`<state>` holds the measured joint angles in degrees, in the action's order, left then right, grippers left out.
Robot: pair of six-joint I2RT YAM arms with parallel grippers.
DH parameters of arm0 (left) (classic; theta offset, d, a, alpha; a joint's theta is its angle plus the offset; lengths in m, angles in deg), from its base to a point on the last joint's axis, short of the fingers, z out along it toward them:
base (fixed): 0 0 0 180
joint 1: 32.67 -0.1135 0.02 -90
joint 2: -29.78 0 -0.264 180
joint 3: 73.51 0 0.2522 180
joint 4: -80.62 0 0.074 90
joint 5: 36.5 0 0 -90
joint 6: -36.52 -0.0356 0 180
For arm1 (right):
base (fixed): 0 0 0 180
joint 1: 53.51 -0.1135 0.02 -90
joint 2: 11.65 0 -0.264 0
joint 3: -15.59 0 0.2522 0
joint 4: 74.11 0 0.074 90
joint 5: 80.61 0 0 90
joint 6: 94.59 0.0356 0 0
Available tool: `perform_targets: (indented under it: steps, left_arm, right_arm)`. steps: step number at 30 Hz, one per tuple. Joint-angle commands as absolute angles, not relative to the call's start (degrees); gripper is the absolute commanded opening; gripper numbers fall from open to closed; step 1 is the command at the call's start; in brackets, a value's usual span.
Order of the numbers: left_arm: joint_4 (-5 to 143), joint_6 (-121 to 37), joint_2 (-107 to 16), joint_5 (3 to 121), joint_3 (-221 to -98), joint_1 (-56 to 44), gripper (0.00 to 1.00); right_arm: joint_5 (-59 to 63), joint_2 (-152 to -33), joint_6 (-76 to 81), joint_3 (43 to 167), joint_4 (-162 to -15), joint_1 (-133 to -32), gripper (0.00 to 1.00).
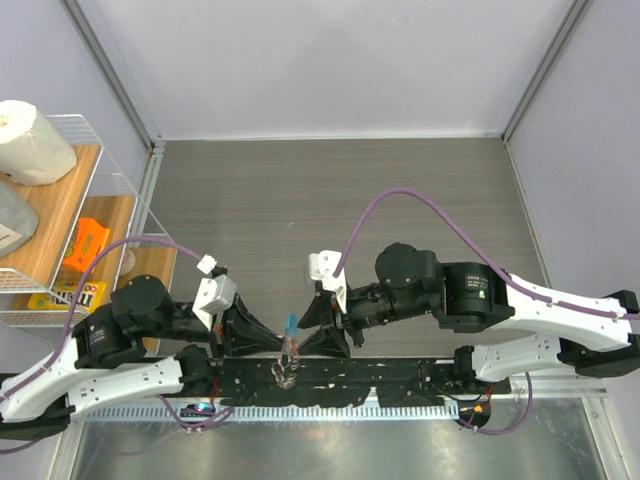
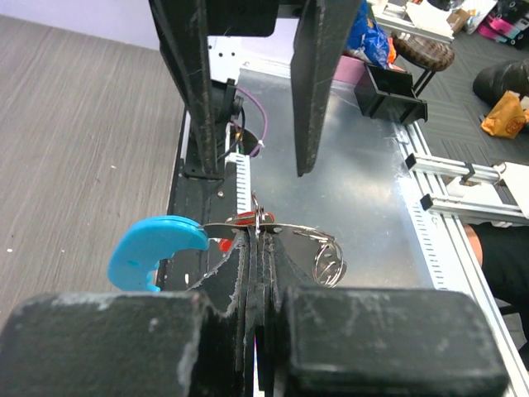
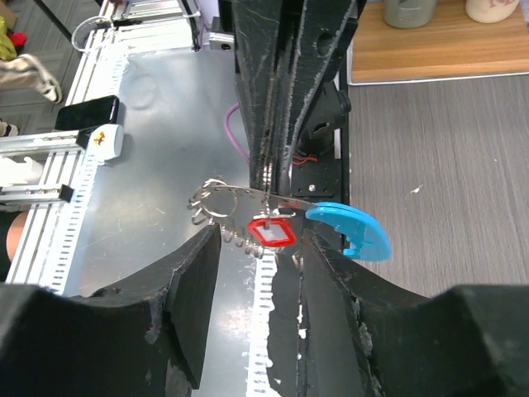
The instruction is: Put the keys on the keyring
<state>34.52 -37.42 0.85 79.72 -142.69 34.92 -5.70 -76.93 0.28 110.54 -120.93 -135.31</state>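
The keyring hangs in the air between the two grippers, over the black rail at the near table edge. It shows as a light-blue crescent tag (image 2: 157, 249) (image 3: 351, 230) (image 1: 291, 322) on a silvery strip, with small wire loops (image 2: 329, 261) (image 3: 211, 201) at the far end. The key's red head (image 3: 273, 231) (image 2: 245, 219) dangles from the strip. My left gripper (image 2: 260, 240) (image 1: 275, 343) (image 3: 269, 194) is shut on the strip. My right gripper (image 3: 258, 240) (image 1: 312, 340) (image 2: 258, 169) faces it, open, with one finger on each side of the red key and not touching it.
A wire shelf (image 1: 95, 190) at the left holds a paper roll (image 1: 30, 140) and an orange item (image 1: 88, 243). A bare metal sheet (image 1: 330, 445) lies below the black rail (image 1: 380, 375). Grey wood-grain table (image 1: 330, 190) stretches behind the grippers.
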Motion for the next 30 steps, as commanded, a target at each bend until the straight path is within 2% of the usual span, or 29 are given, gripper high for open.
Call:
perform_targets:
  steps: [1, 7, 20, 30]
  left_arm:
    - [44.0, -37.0, 2.3, 81.3, -141.9, 34.9, 0.00]
    - [48.2, -36.2, 3.9, 81.4, -140.0, 34.9, 0.00]
    - [58.1, -34.1, 7.2, 78.6, -135.2, 34.9, 0.00]
    - [62.5, -33.5, 8.1, 76.4, -133.1, 35.0, 0.00]
  right_arm:
    - [-3.5, -76.9, 1.0, 110.4, -116.4, -135.5, 0.49]
    - [-3.4, -76.7, 1.2, 110.6, -114.4, -135.5, 0.40]
    - [-4.7, -77.1, 1.5, 111.1, -111.3, -135.5, 0.38]
    - [-5.7, -78.9, 1.7, 111.8, -110.2, -135.5, 0.31]
